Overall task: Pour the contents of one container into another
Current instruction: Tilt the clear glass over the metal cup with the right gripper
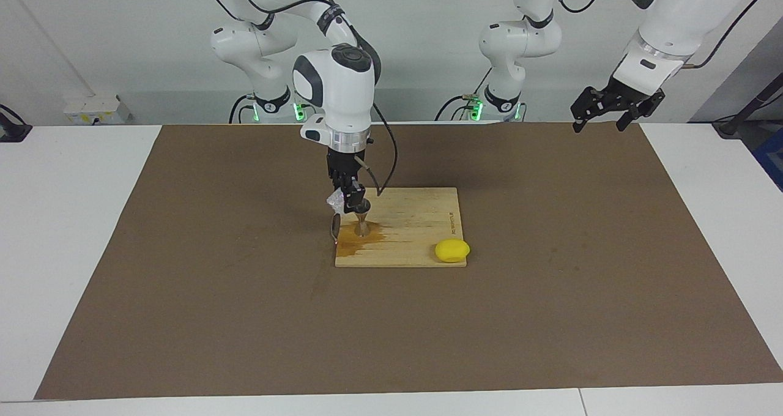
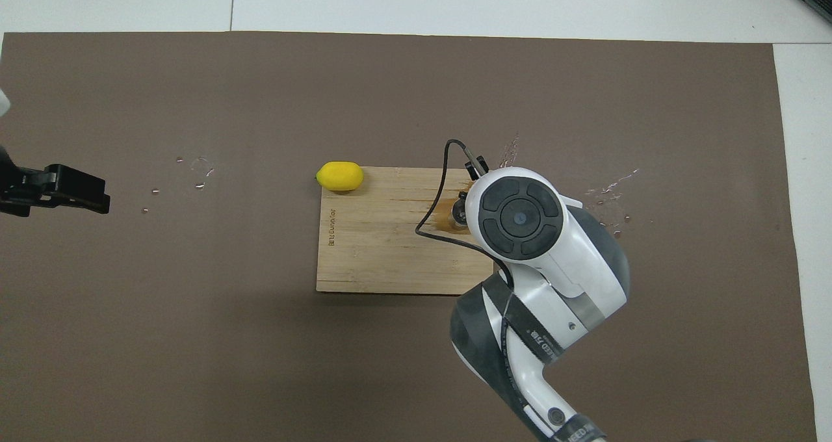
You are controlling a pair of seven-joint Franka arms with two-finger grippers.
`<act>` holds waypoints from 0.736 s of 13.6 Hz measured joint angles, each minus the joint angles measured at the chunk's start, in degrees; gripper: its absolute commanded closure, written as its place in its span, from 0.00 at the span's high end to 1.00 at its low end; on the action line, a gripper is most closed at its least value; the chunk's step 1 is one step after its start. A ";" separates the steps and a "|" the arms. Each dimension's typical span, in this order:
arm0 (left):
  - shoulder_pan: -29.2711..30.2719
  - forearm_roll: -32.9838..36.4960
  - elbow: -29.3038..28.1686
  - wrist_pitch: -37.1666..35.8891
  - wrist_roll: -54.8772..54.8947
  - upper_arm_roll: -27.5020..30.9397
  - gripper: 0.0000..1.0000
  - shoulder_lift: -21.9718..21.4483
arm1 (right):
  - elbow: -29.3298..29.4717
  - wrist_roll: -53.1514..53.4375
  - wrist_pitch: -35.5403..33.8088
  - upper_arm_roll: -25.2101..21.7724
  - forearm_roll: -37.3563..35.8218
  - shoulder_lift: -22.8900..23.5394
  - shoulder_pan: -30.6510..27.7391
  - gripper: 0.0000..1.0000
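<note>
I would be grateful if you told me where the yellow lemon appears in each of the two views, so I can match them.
Facing view: the lemon lies low and just past centre, at the wooden board's corner farthest from the robots, toward the left arm's end.
Overhead view: the lemon lies above centre, at the board's upper corner.
Shared landmark: the wet stain on the board, toward the right arm's end.

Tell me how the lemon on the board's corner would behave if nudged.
The lemon is rounded and oval, so it would probably roll or wobble. It sits at the board's corner, partly overhanging, so a nudge may tip it onto the mat. It looks smooth, perhaps slippery.
</note>
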 measured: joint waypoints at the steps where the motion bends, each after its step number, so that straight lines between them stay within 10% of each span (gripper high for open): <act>1: 0.00 0.00 0.00 0.00 0.00 0.00 1.00 0.00 | 0.28 0.00 -0.05 -0.06 1.60 0.00 -0.16 0.12; 10: 0.00 0.00 0.00 0.00 0.00 0.00 1.00 0.00 | 0.80 0.00 -0.20 -0.37 12.46 0.02 -3.11 0.12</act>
